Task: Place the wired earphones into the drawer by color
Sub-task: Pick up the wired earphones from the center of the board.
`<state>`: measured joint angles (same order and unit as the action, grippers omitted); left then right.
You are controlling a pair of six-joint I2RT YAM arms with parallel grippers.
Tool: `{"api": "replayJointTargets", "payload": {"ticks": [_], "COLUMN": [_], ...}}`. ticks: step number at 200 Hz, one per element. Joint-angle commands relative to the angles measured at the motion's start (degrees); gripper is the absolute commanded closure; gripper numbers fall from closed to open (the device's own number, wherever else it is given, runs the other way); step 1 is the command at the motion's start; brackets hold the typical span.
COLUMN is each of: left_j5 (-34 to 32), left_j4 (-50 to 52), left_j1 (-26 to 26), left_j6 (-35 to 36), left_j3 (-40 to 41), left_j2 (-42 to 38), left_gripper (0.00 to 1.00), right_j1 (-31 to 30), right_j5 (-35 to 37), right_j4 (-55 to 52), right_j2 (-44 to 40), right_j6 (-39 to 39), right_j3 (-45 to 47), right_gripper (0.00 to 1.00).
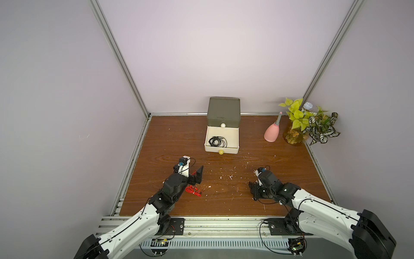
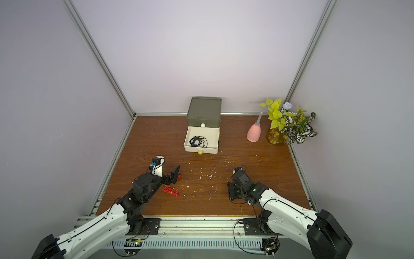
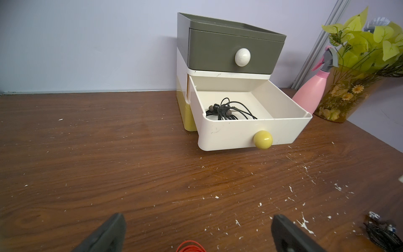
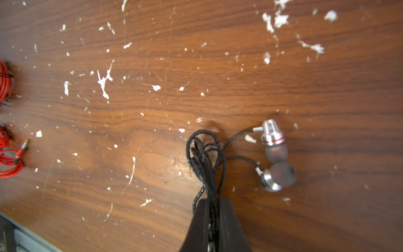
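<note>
The drawer (image 1: 223, 112) (image 2: 204, 111) (image 3: 235, 54) stands at the back centre. Its cream middle tray (image 1: 221, 149) (image 3: 239, 135) is pulled out, with black wired earphones (image 1: 217, 141) (image 2: 198, 141) (image 3: 229, 110) lying inside. My right gripper (image 1: 253, 190) (image 2: 231, 190) (image 4: 214, 200) is low at the front right, shut on the cable of another black set (image 4: 205, 157). That set's silver earbuds (image 4: 274, 152) rest on the wood. My left gripper (image 1: 197, 177) (image 2: 174, 176) (image 3: 198, 218) is wide open at the front left, over red earphones (image 1: 193, 191) (image 2: 170, 190) (image 3: 190, 246) (image 4: 6, 157). A second red coil (image 4: 5, 80) lies beside them.
A pink spray bottle (image 1: 272, 132) (image 3: 314, 91) and a potted plant (image 1: 309, 125) (image 3: 359, 65) stand at the back right. White flecks (image 1: 229, 177) dot the wooden table (image 1: 170, 143). Walls close in three sides, and a metal rail (image 1: 224, 224) runs along the front.
</note>
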<state>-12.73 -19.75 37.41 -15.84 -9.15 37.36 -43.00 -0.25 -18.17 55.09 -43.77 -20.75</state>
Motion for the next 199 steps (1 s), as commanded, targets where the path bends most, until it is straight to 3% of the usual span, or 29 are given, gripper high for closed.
{"api": "replayJointTargets", "payload": {"ticks": [1, 96, 199], "left_j5": [-0.2, -0.3, -0.4], "left_j4": [-1.3, -1.3, -0.9], "left_j1": [-0.6, -0.6, -0.6], "left_j6": [0.7, 0.9, 1.0], "left_j3": [-0.2, 0.0, 0.2], "left_j2": [-0.2, -0.5, -1.8], "left_gripper": [0.00, 0.01, 0.00], "right_j1": [-0.2, -0.3, -0.2], "right_j5": [1.0, 5.2, 7.8], "right_j4": [-0.8, -3.3, 15.1], "right_j2": [-1.0, -2.6, 4.7], "right_j6": [0.4, 6.4, 24.1], "right_j3": [-0.2, -11.9, -26.2], "right_gripper": [0.99, 1.00, 1.00]}}
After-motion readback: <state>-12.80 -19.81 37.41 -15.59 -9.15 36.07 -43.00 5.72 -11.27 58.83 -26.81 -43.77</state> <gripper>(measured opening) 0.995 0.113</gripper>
